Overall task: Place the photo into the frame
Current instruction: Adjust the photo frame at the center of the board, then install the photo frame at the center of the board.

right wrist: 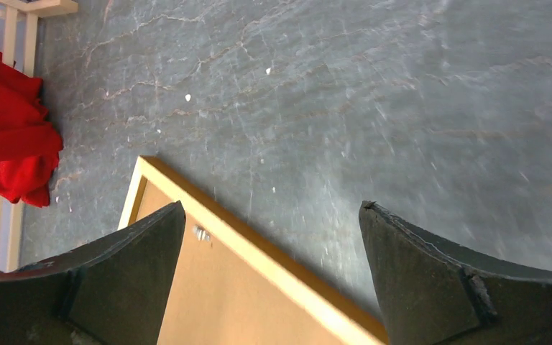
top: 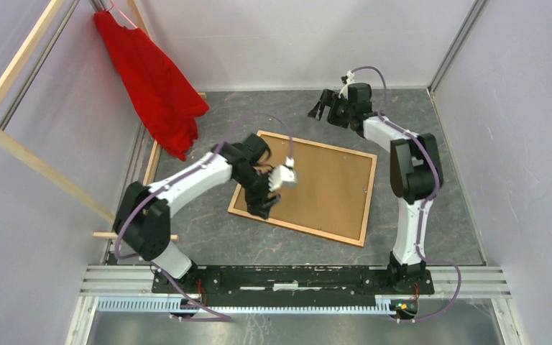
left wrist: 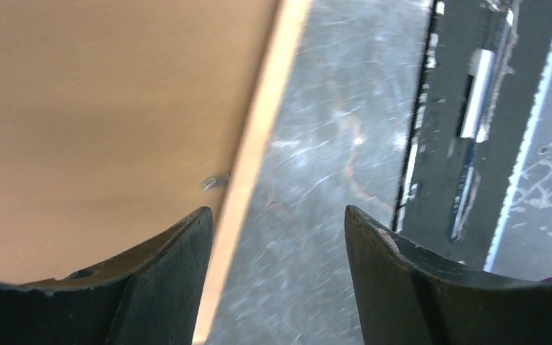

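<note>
Left claw (left wrist: 277,209): jaws parted, nothing held between them. It is poised over the near-left corner of the thin orange-brown wooden picture frame (top: 323,183). One finger is above the brown board back and the other above bare counter, with the rim passing between. Contact cannot be told.

Right claw (right wrist: 272,203): spread wide, empty, held beyond the frame's far edge. The left arm is judged the nearer.

The frame lies flat, back up, with its long axis across the counter and its right end skewed toward the bases. The glossy plant photo is seen in no view; if inside, it is hidden under the board.

Surface: grey marbled counter (top: 215,241), closed in by pale walls. A red cloth (top: 154,79) hangs far left by a pale wooden slat rack (top: 43,167).
</note>
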